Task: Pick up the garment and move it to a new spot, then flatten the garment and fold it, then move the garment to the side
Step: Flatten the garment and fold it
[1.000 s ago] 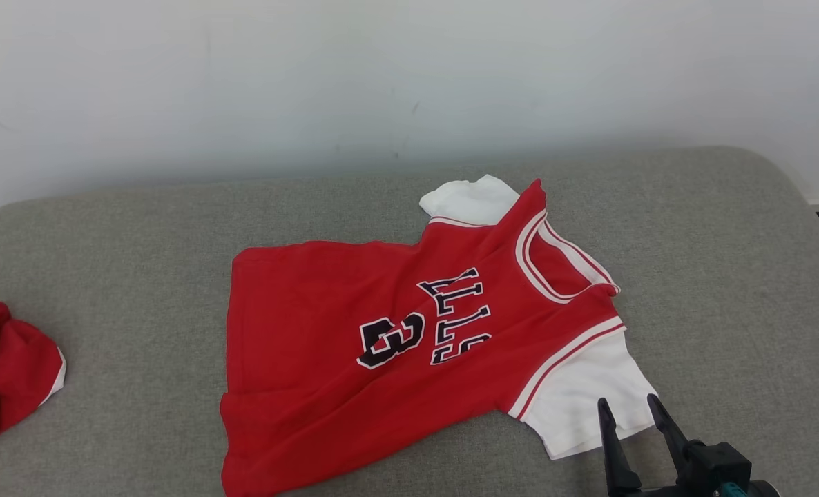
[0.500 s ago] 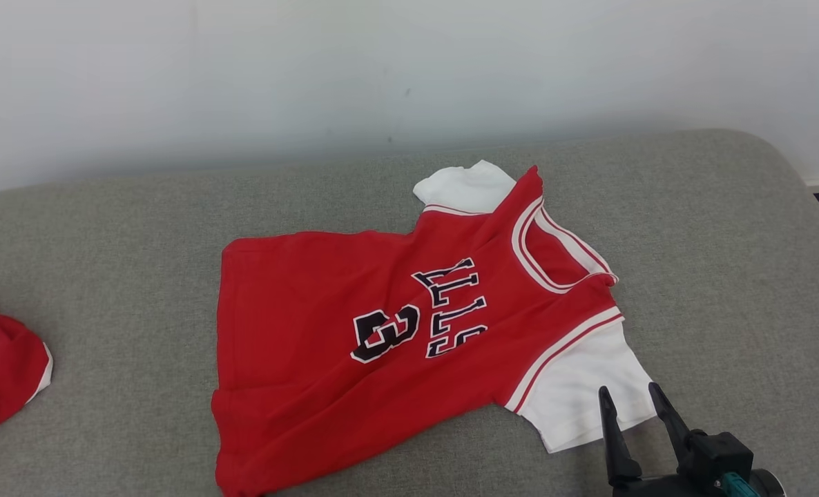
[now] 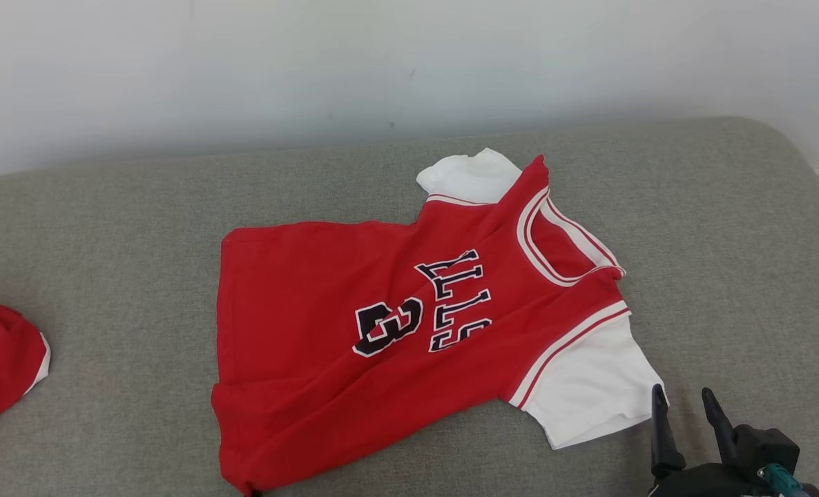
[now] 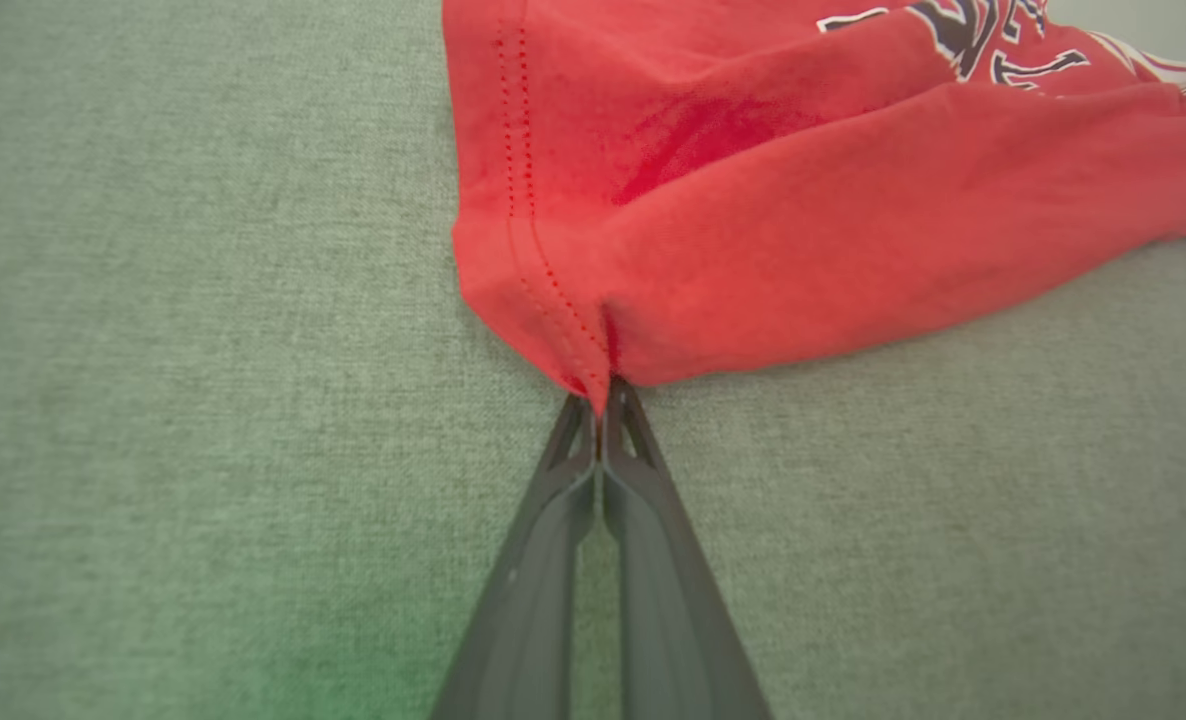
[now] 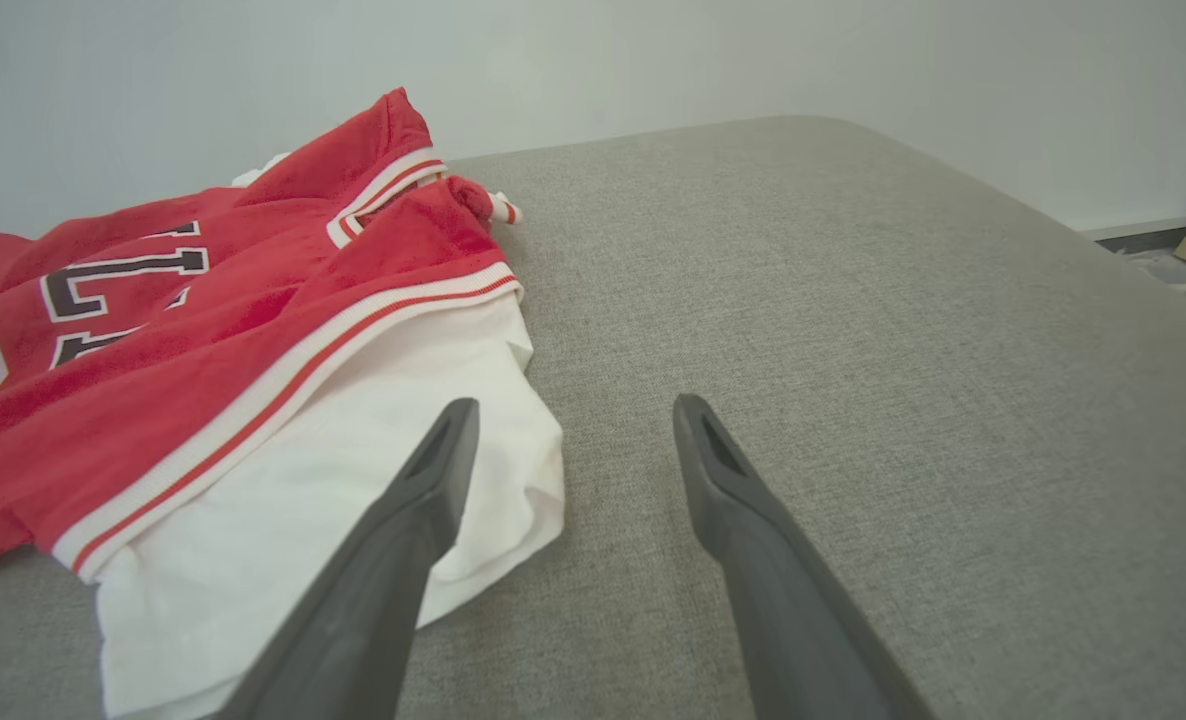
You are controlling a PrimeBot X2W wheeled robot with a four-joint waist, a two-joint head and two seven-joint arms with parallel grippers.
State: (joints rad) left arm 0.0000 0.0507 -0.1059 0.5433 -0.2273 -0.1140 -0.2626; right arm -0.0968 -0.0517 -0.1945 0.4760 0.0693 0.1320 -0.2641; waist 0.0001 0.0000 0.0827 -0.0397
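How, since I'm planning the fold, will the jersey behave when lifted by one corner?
Probably floppy: the jersey puckers where the left gripper pinches its hem corner. Likely light; thin cloth should hang, white sleeve trailing.

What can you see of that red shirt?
The jersey is red knit with white sleeves, white-striped collar and armhole trim, and dark white-edged lettering and a 3. It lies face up, somewhat rumpled, neck to the right, on the grey padded surface. The left gripper pinches its near hem corner; the right gripper stands open beside the near sleeve.
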